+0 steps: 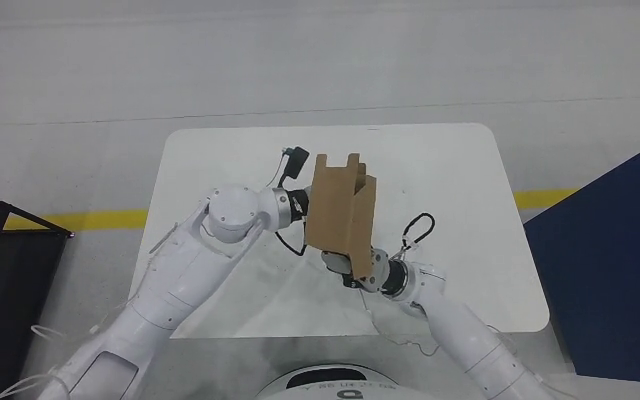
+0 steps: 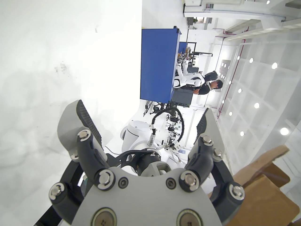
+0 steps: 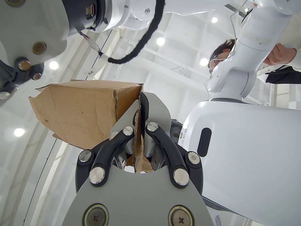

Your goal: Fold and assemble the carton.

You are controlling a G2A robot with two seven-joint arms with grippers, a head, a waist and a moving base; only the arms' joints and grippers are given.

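Observation:
A brown cardboard carton (image 1: 340, 210) is held up above the white table (image 1: 450, 170), partly opened into a tube with loose flaps at its far end. My right gripper (image 3: 141, 105) is shut on the carton (image 3: 80, 109), pinching one wall at the near lower end; in the top view the right gripper (image 1: 345, 268) sits just under the carton's near corner. My left gripper (image 2: 145, 121) is open with nothing between its fingers, right beside the carton (image 2: 263, 189). From above, the left gripper (image 1: 298, 205) is against the carton's left side.
The table's right half and far side are bare. A blue partition (image 1: 590, 270) stands off the table's right edge. A black stand (image 1: 25, 260) is at the left, and a yellow floor line (image 1: 100, 218) runs behind the table.

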